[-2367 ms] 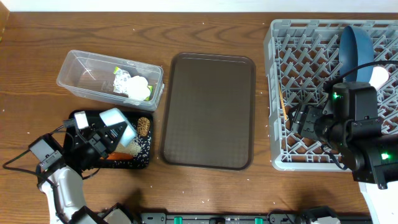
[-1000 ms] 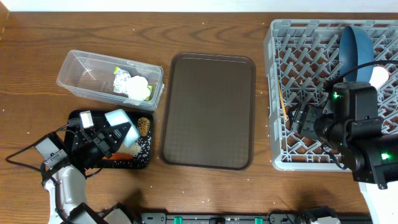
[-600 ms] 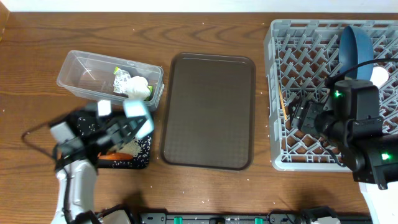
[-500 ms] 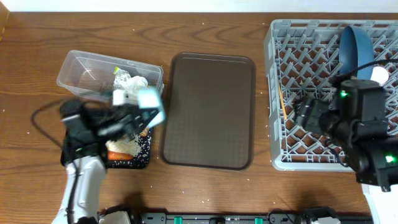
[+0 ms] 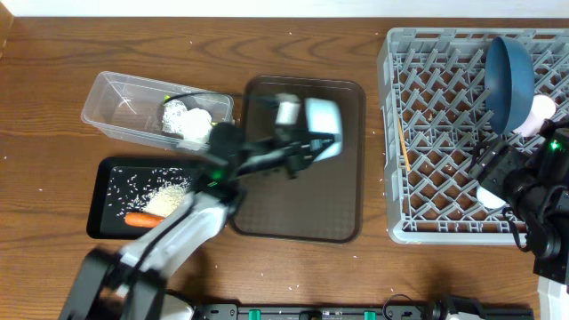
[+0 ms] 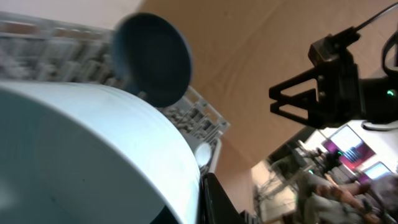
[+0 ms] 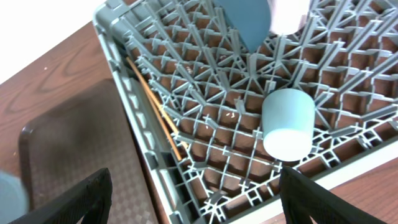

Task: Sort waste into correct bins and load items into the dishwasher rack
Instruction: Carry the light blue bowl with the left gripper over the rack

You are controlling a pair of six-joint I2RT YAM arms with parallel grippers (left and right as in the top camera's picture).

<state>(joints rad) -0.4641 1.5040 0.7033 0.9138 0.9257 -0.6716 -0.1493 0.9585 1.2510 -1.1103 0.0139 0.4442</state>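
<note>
Left jaws pinching the white bowl (image 5: 323,117), up in the air over the far half of the brown tray (image 5: 342,200). Blurry from above, so hard to make out the exact spot of the pinch. From the left wrist, just a big pale curve filling most of the view, cut off at the edges, with one dark finger (image 6: 213,200) right against it.

Right jaws spread wide, with nothing between the two black fingers (image 7: 87,199), hanging above the rack (image 5: 427,124) just right of the brown tray. Both fingers cut off at the bottom corners of the right wrist view.

In the rack, on the side far from the brown tray: the dark-blue bowl (image 5: 507,76) standing on its edge, with the pink cup (image 5: 539,111) touching it and partly tucked behind it. A little closer to the brown tray, a pale cup (image 7: 287,121) lying on its side on the pegs. Cannot tell the colour inside it. Thin orange sticks (image 7: 155,106) along the rack edge closest to the brown tray.

Left of the brown tray, toward the far side: the clear tub (image 5: 116,107) with the crumpled wrapper (image 5: 191,123) inside. Left of the brown tray, toward the near side: the black tray (image 5: 100,213) with the carrot piece (image 5: 142,220) and some pale crumbs (image 5: 164,197). Its corner closest to the brown tray hidden under the left arm (image 5: 191,220). All of it on the brown wooden surface (image 5: 89,44).
</note>
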